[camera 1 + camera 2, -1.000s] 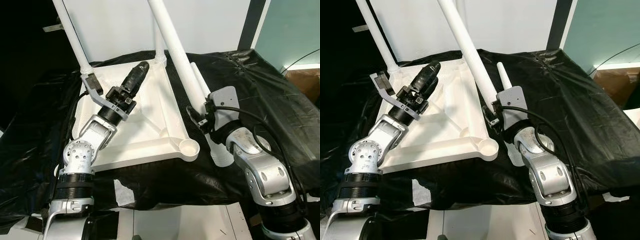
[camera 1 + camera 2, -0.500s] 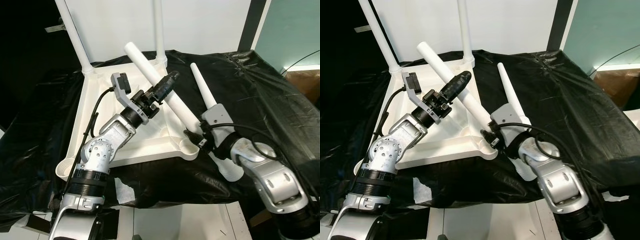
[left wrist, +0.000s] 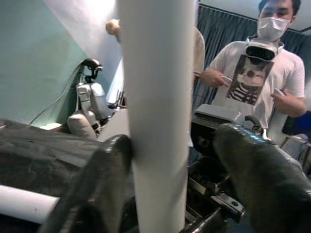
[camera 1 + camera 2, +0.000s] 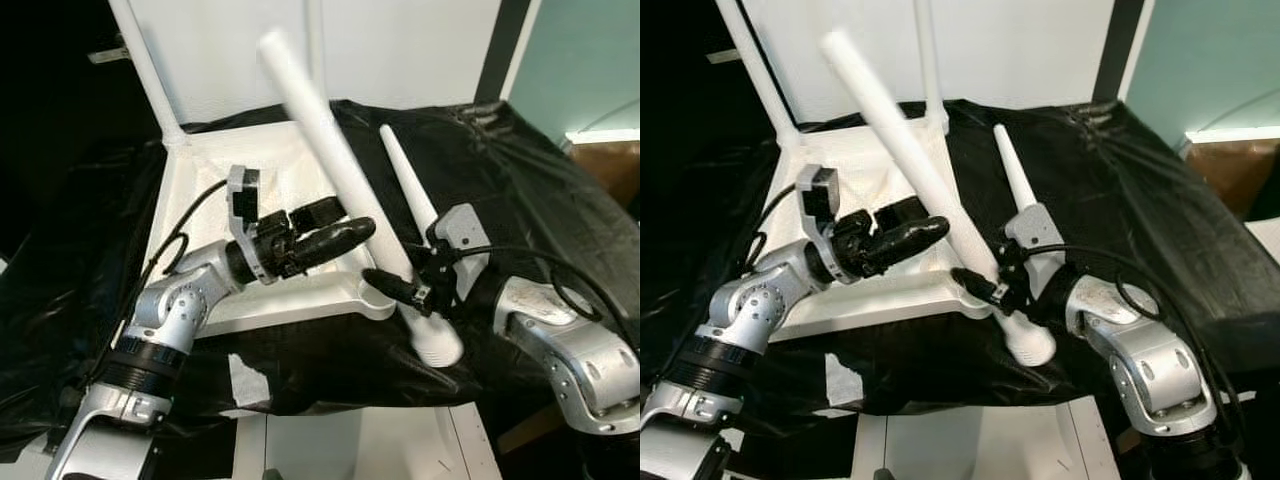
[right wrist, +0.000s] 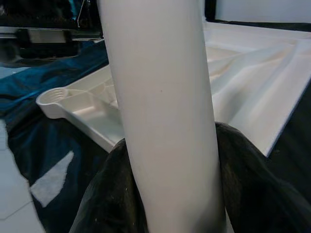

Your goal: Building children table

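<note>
Table top: white tabletop [image 4: 215, 185] lies upside down on the black sheet [image 4: 520, 170].
Right gripper [image 4: 392, 286]: fingers closed around white leg [image 4: 330, 150] at the tabletop's near right corner.
Left gripper [image 4: 335, 228]: fingers spread around the same leg, one finger touching it.
Loose leg: second leg [image 4: 408, 195] lies on the sheet beside.

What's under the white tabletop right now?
A black sheet is spread under the upturned tabletop and hangs over the front edge. It hides whatever supports the tabletop. Lower down, white surfaces show in front.
</note>
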Controlling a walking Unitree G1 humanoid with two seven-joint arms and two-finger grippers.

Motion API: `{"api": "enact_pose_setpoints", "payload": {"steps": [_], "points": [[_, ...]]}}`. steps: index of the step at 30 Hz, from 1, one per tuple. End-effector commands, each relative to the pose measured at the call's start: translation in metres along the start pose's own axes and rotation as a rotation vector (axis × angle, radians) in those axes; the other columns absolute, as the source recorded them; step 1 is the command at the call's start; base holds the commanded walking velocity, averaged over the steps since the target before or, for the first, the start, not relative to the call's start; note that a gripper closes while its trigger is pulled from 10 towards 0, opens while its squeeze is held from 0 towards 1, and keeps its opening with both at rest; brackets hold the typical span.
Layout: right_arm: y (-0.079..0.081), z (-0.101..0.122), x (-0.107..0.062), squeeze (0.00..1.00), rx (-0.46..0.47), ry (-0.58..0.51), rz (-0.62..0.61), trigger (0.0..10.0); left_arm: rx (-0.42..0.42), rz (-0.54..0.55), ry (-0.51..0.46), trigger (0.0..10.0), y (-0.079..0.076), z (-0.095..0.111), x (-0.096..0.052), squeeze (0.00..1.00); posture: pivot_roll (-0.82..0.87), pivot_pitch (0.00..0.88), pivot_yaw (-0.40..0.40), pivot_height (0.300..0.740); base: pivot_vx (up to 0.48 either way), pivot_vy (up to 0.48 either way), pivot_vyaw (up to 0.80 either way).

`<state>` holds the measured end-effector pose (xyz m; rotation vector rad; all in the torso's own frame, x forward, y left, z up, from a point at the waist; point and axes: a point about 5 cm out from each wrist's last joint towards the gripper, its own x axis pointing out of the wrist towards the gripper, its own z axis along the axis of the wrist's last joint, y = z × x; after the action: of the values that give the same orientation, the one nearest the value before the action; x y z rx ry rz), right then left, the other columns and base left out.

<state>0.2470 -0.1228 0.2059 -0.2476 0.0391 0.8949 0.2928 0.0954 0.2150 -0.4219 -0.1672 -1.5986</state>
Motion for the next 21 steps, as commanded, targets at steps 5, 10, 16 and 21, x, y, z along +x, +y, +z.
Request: {"api": "enact_pose_setpoints", "payload": {"steps": [5,10,16,21], "points": [[-0.0082,-0.0077,-0.0055,0.00,0.024,0.036,-0.034,10.0,-0.033,-0.262,0.017,0.0,-0.0172,-0.0043,0.0107,0.00,-0.18,0.017,0.056,0.740,0.000,0.000,0.00],[-0.0101,-0.0086,-0.0063,0.00,0.028,0.046,-0.040,10.0,-0.023,-0.265,0.006,0.0,-0.0153,-0.0064,0.0113,0.00,-0.18,0.017,0.053,0.740,0.000,0.000,0.00],[-0.0107,-0.0104,-0.0065,0.00,0.037,0.056,-0.047,10.0,0.002,-0.287,-0.010,5.4,-0.0130,-0.0055,0.0103,0.00,-0.18,0.016,0.049,0.740,0.000,0.000,0.00],[-0.0094,-0.0138,-0.0037,0.00,0.047,0.080,-0.049,10.0,0.040,-0.278,-0.033,10.0,-0.0166,0.0005,0.0170,0.00,-0.18,0.016,0.050,0.740,0.000,0.000,0.00]]}}
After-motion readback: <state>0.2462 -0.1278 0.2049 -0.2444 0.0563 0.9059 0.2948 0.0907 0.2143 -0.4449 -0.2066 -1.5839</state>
